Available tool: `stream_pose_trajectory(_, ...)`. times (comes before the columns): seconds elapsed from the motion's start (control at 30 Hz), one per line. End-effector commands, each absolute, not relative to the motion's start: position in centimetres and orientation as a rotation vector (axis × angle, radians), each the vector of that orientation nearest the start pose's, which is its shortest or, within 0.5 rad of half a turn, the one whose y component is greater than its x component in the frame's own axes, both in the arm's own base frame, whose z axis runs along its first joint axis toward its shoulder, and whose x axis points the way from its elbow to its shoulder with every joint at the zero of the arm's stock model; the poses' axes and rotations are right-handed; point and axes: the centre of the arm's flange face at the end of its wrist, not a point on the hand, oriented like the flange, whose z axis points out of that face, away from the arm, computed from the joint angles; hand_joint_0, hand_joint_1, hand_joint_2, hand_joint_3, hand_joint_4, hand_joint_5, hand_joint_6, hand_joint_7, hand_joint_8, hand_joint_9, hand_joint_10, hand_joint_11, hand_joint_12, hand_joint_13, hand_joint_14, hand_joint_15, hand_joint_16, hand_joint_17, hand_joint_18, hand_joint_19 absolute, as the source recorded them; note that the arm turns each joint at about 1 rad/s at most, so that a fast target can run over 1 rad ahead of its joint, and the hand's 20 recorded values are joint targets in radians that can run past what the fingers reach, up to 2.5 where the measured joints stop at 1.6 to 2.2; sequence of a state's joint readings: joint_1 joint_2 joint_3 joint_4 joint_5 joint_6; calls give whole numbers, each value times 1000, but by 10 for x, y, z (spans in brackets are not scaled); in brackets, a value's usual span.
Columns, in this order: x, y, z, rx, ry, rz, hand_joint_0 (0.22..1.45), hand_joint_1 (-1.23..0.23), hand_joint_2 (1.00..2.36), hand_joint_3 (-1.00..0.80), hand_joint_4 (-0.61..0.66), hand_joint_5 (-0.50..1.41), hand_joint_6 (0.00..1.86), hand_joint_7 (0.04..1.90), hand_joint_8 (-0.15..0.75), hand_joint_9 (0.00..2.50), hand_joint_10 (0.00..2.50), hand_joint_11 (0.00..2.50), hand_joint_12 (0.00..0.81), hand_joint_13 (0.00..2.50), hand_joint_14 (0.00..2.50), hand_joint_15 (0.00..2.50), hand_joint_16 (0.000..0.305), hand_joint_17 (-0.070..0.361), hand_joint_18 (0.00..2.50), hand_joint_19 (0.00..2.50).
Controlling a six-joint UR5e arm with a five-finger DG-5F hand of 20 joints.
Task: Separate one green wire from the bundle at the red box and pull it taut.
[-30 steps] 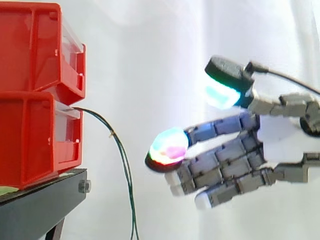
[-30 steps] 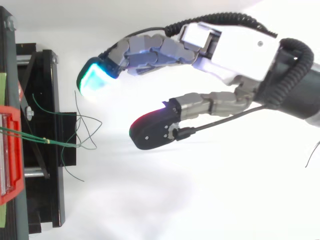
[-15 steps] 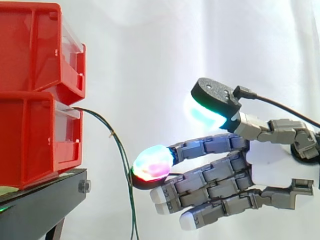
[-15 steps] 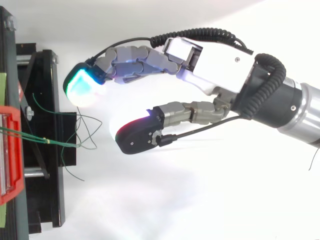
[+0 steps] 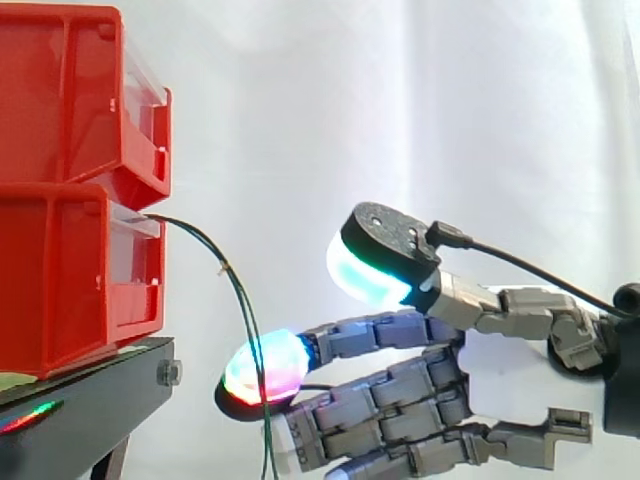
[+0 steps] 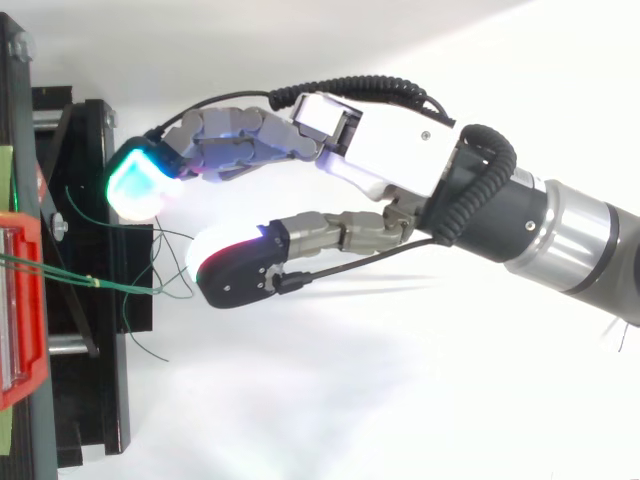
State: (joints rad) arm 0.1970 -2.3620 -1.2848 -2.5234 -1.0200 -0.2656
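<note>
Beside two stacked red bins, one hand.

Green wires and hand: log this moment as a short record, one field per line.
hand: open, fingers straight, thumb apart from them
green wires: leave the lower red bin, hang slack past the black stand
contact: one wire crosses a glowing fingertip in the side view; touch cannot be told
grip: none yet; wire not taut
</note>
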Motion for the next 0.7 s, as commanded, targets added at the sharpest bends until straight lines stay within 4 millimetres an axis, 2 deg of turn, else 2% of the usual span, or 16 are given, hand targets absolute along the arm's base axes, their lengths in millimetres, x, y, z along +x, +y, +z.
stream_pose_trajectory(0.0,769,-36,189,1145,994,809,451,-559,1000,-500,231,-239,502,760,302,531,5,186,411,562,8,229,59,133,533,342)
stream_pose_trajectory(0.23,771,-31,192,1130,991,812,454,-558,1000,-500,247,-230,502,761,305,585,5,209,410,634,9,266,59,134,594,359)
stream_pose_trajectory(0.53,773,-2,190,1110,1004,843,463,-560,1000,-500,258,-217,502,768,307,696,7,254,405,702,10,289,58,132,637,381)
stream_pose_trajectory(0.67,774,3,190,1110,1002,855,471,-561,1000,-500,257,-215,502,769,304,735,8,272,397,717,12,293,58,130,645,374)
